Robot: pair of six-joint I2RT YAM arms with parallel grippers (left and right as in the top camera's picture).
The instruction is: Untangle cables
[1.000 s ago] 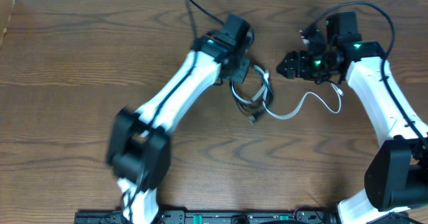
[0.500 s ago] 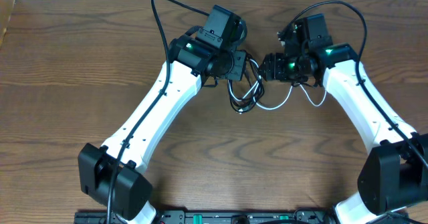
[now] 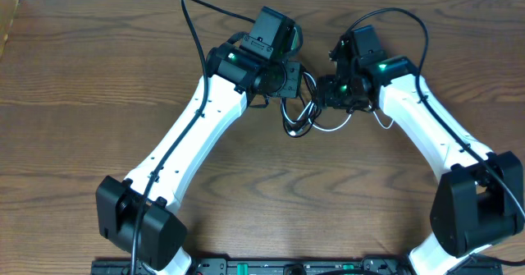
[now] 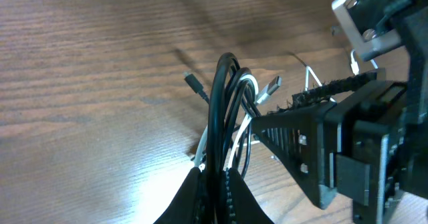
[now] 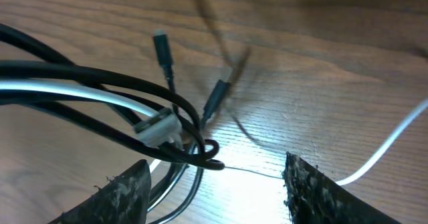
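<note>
- Left gripper [image 4: 214,181] clamped on black cable [image 4: 218,103] and white cable [image 4: 250,89]; tangled loops stick out ahead of it over table [image 3: 74,103].
- Right gripper [image 5: 217,180] open, fingers either side of bundle's end.
- Overhead: bundle near table's middle; right gripper at 3 o'clock of left gripper, close.
- Left arm [image 3: 197,135] reaches in from 7 o'clock, right arm [image 3: 426,131] from 5 o'clock.

The left gripper [image 3: 297,81] is clamped on the cables [image 4: 224,97]; facing it, close by, the right gripper [image 5: 214,190] holds its jaws apart.
</note>
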